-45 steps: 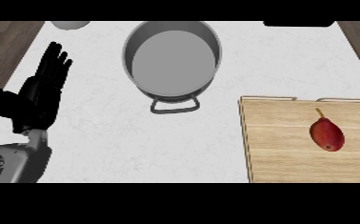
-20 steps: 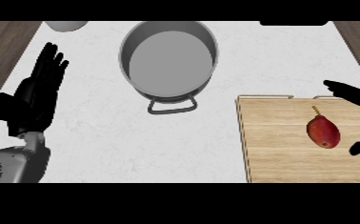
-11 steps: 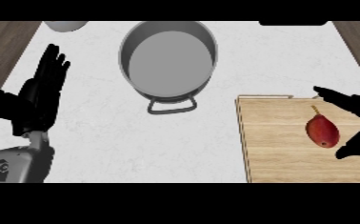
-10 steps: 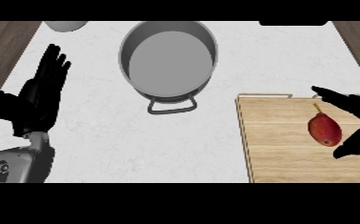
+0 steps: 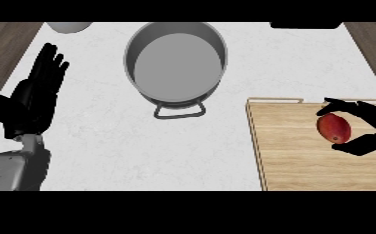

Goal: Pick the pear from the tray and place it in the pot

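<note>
Pear's place is the wooden tray [image 5: 294,153], at the bench's right edge; the grey pot [image 5: 175,63] stands well apart by the far edge. Left hand [image 5: 33,101] rests at the left edge, fingers straight and spread. Right hand [image 5: 357,109] brackets the red pear [image 5: 334,128] between curled fingers and thumb.

Colour rundown: the pear [image 5: 334,127] is mostly deep red with a small dark spot at its lower end. The tray [image 5: 294,151] is light tan wood with faint grain lines. The pot [image 5: 175,63] is plain grey metal, paler inside, darker on the rim and handle. The counter [image 5: 110,138] is white with soft grey marbling, with brown wood strips at its far corners. Both hands, left [image 5: 33,101] and right [image 5: 360,128], are black, and the left forearm [image 5: 18,171] is grey.
</note>
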`<action>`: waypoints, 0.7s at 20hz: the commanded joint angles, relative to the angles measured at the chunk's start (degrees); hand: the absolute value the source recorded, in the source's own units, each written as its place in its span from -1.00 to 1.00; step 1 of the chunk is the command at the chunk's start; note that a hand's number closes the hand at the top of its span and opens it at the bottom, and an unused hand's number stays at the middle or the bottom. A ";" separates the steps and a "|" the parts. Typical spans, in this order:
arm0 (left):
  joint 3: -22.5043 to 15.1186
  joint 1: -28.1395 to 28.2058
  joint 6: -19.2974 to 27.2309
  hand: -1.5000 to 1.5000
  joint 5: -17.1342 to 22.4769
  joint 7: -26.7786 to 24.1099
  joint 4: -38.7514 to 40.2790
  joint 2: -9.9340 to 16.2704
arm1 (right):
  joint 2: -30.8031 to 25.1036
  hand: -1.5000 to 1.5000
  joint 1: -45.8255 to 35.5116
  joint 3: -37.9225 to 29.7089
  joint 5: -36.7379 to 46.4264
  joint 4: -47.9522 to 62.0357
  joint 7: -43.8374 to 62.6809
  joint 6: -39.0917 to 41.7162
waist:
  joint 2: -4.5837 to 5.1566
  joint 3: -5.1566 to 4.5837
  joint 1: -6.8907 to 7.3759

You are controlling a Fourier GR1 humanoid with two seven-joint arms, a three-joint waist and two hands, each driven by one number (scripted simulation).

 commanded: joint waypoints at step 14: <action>-3.62 -2.09 -2.51 0.00 -1.38 0.90 -0.75 -1.86 | 27.11 1.00 -13.72 13.27 13.41 -9.86 18.12 -12.65 | -0.15 -0.23 9.32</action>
